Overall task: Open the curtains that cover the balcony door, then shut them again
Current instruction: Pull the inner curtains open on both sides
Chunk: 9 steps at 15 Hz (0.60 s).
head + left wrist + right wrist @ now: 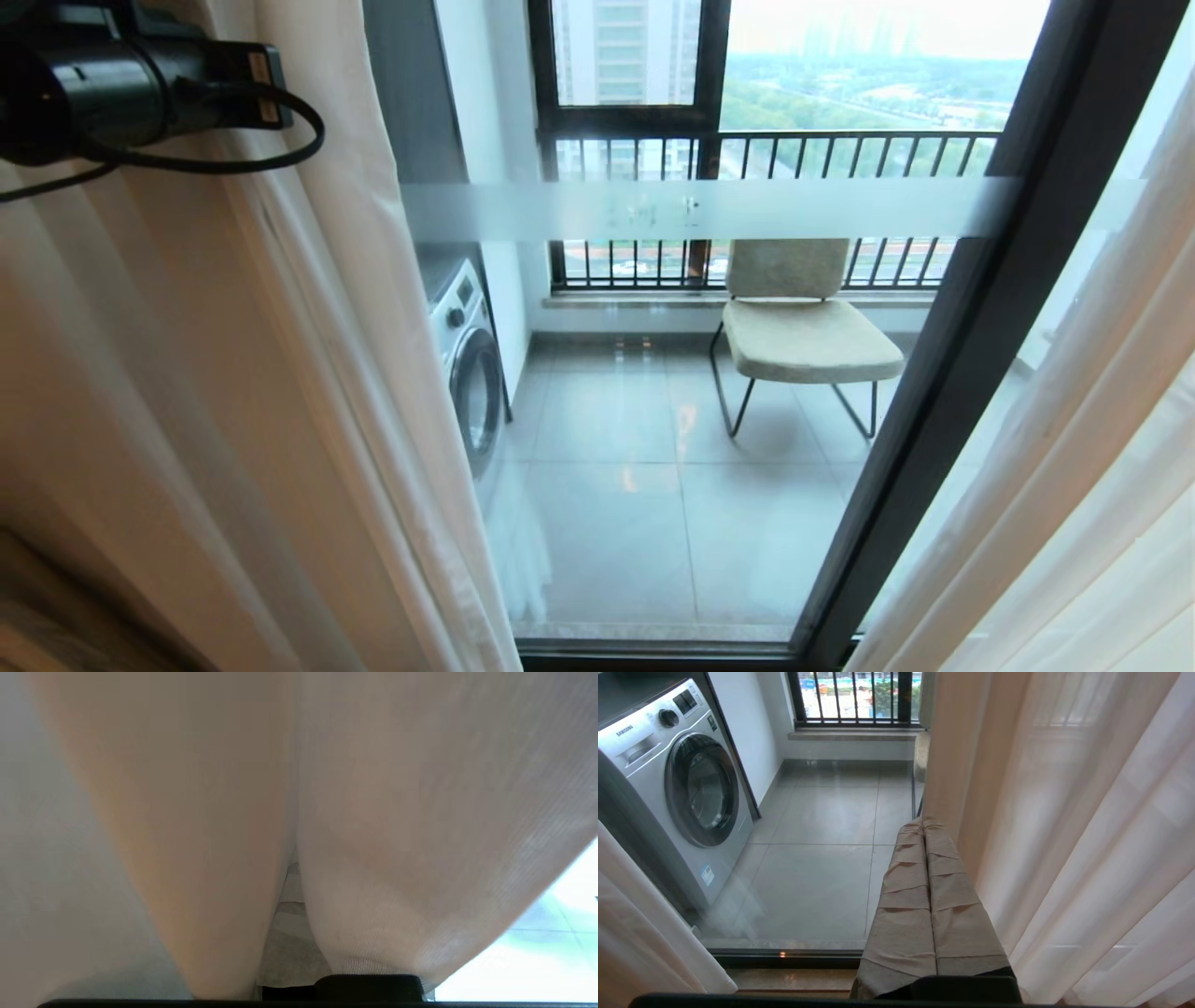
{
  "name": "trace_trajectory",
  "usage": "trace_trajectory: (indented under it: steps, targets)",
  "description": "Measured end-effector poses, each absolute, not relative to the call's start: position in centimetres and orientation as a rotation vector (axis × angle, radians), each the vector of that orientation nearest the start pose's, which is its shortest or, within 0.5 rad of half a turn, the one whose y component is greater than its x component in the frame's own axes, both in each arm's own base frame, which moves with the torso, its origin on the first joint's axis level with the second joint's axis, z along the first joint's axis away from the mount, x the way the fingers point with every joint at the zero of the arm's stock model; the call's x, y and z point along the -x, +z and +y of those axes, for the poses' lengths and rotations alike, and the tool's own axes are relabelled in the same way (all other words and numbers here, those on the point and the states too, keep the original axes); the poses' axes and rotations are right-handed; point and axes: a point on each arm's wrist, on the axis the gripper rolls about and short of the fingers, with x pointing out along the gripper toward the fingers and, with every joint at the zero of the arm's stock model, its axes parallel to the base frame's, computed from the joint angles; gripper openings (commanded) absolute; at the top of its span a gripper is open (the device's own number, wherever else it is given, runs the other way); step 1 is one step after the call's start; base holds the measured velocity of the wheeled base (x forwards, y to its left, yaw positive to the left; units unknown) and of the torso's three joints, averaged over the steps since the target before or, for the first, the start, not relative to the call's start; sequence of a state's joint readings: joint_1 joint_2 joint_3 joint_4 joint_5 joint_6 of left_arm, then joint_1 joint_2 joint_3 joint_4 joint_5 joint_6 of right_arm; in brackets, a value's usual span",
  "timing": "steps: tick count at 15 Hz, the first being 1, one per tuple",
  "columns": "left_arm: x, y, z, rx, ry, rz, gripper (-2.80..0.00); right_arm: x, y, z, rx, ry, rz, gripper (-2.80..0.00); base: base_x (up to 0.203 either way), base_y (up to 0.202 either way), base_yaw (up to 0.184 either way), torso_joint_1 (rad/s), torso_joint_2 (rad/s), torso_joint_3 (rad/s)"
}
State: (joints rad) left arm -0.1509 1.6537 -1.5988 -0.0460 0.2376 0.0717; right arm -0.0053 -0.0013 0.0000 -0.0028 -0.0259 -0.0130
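While the left claw [271,89] is sitting clenched high against the left drape, the curtains [233,392] are hanging parted to either side of the balcony door [990,317].

Going left to right: the left claw is pressing into soft, thin, finely ribbed cream cloth, though whether any fold is actually pinched cannot be told; I judge a loose hold could be slipping off such light, pliant fabric, or a snagged pleat could be dragging on its rail. Between the drapes, hard smooth glass in a dark frame is carrying a frosted strip [709,210], showing a washing machine [471,373] and padded chair [803,327] beyond. The right claw [927,826], wrapped in creased tan cloth, is clenched on nothing, just beside the right sheer.
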Motion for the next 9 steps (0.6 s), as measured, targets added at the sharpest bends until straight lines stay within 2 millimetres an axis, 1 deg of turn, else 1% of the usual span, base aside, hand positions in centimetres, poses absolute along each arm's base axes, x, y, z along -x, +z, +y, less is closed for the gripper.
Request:
trace_trajectory:
  steps: [4,6,7,9]
  targets:
    - [-29.98,36.0,-4.01,-0.073,0.085,0.025,-2.8,2.29,7.57,-0.05,0.013,-0.031,-0.003,-2.8,0.0,0.19,0.001,0.002,0.0,0.001]
    - [-29.88,36.04,-3.83,-0.072,0.089,0.024,-2.8,2.29,7.57,-0.04,0.013,-0.032,-0.004,-2.8,0.0,0.154,0.001,0.002,0.0,0.005]
    - [-29.86,36.05,-3.76,-0.072,0.091,0.025,-2.8,2.29,7.57,-0.04,0.013,-0.032,-0.004,-2.8,0.0,0.068,0.001,-0.001,0.0,0.004]
    - [-29.8,36.08,-3.71,-0.072,0.093,0.025,-2.8,2.29,7.57,-0.05,0.013,-0.031,-0.003,-2.8,0.0,0.0,0.0,0.0,0.0,0.0]
